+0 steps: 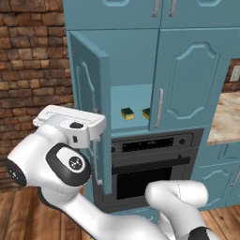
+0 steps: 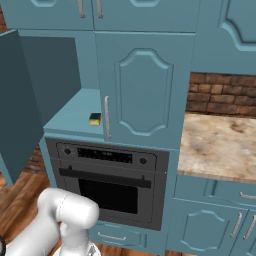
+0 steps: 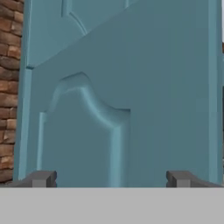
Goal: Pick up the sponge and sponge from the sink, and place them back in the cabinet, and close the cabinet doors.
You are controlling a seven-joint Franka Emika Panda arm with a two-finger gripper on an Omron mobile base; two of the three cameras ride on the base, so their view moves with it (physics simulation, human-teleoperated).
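The cabinet stands with its left door swung open and its right door shut. On the teal shelf lie two sponges, one sponge in full sight and the other sponge half behind the shut door's edge. The right base view shows one sponge beside the shut door, with the open door at the left. My gripper is open and empty, its fingertips wide apart, close against the open door's moulded outer face. My hand sits just left of that door.
A black built-in oven sits under the shelf. Tan marble counter runs to the right over low teal doors. A brick wall stands left of the cabinet, above a wooden floor.
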